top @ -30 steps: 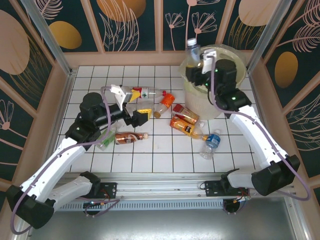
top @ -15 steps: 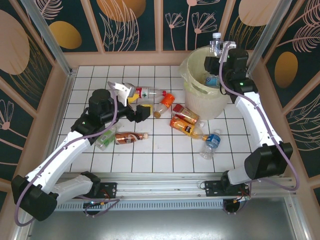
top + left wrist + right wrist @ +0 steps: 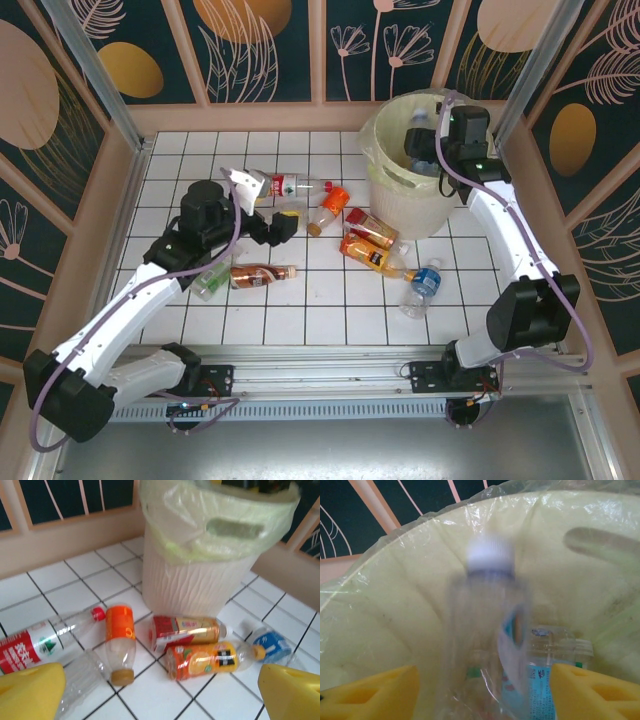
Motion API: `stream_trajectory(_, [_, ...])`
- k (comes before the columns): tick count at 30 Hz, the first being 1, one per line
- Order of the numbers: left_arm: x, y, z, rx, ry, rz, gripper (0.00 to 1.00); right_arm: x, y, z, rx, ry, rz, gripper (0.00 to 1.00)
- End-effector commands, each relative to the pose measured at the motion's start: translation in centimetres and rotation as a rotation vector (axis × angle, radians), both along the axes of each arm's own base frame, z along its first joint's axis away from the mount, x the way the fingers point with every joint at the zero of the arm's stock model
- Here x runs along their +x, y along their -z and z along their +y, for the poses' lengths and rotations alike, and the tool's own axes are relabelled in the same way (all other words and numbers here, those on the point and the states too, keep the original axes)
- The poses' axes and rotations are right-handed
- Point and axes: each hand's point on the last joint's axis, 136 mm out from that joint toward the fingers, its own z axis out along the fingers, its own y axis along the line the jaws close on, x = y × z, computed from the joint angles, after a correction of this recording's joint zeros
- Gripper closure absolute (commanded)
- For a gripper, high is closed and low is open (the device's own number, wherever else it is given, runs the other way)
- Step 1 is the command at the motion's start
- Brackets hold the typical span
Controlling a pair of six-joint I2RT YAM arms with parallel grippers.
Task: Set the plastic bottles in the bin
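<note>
White tiled tabletop [image 3: 320, 310], patterned panels behind. Over the last second the right gripper [image 3: 482, 695] is being swung above the bin [image 3: 400, 205] and its jaws are being parted. A clear bottle [image 3: 487, 630], blurred, is being dropped between the fingers, apparently no longer gripped. The left gripper [image 3: 160, 695] is being held wide open and empty over the loose bottles [image 3: 215, 659] beside the bin. One more is judged delivered, and several are waiting.
</note>
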Motion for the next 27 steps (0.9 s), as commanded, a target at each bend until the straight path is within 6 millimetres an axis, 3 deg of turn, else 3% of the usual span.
stream_trajectory(1, [0.2, 0.8, 0.3, 0.085, 0.017, 0.0, 0.01, -0.7, -1.3, -0.1, 0.029, -0.002, -0.025, 0.23])
stream_trajectory(7, [-0.1, 1.8, 0.4, 0.13, 0.043, -0.012, 0.01, -2.2, -3.0, -0.2, 0.05, -0.011, -0.071, 0.14])
stream_trajectory(9, [-0.1, 1.7, 0.6, 0.144, 0.041, -0.028, 0.01, -3.4, -3.8, 0.3, 0.072, -0.047, -0.104, 0.13])
stream_trajectory(12, [-0.2, 3.3, 1.0, 0.181, 0.032, -0.016, 0.01, -5.6, -4.4, 1.1, 0.112, -0.104, -0.14, 0.11])
stream_trajectory(19, [-0.4, 5.2, 1.8, 0.263, 0.022, 0.046, 0.01, -13.0, -2.7, 4.8, 0.186, -0.292, -0.126, 0.11])
stream_trajectory(21, [-0.2, 4.8, 2.1, 0.281, 0.004, 0.058, 0.02, -15.6, -2.6, 6.2, 0.194, -0.372, -0.124, 0.1])
stream_trajectory(27, [-0.2, 7.4, 3.9, 0.381, -0.074, 0.187, 0.01, -22.9, -2.1, 9.1, 0.256, -0.578, -0.101, 0.09])
